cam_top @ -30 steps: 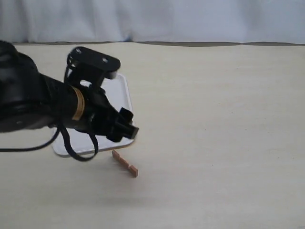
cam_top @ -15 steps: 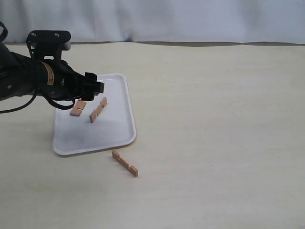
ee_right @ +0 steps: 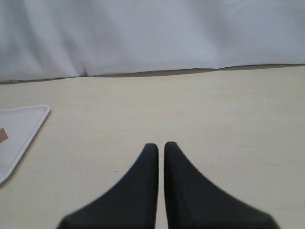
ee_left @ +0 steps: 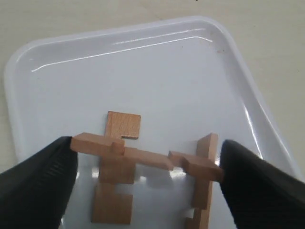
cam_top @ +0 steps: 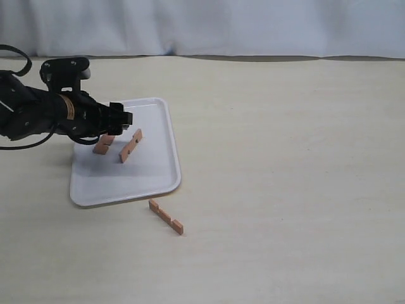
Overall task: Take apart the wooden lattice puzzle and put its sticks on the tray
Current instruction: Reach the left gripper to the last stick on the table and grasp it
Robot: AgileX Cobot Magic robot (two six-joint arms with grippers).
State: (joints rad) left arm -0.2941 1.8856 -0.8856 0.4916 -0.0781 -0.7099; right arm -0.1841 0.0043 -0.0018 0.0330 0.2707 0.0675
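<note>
My left gripper (ee_left: 145, 164) hovers over the white tray (ee_left: 143, 62), shut on a reddish-brown notched stick (ee_left: 143, 157) pinched end to end between its black fingers (ee_left: 38, 176). Beneath it two loose sticks rest on the tray, one flat (ee_left: 114, 210) and one on its edge (ee_left: 204, 195). From the exterior camera the left gripper (cam_top: 121, 117) is above the tray's (cam_top: 126, 183) far left part, by the two sticks (cam_top: 103, 145) (cam_top: 131, 145). Another stick (cam_top: 166, 217) lies on the table just in front of the tray. No assembled lattice shows. My right gripper (ee_right: 160, 148) is shut and holds nothing.
The cream tabletop (cam_top: 285, 164) stretches to the right of the tray, with a white curtain (cam_top: 221, 25) along the back edge. The right wrist view catches a corner of the tray (ee_right: 19, 129) far off to one side.
The left arm has swung away from the tray's front edge to the tray's far left and settled there, uncovering the two sticks on the tray. The table stick has not moved.
</note>
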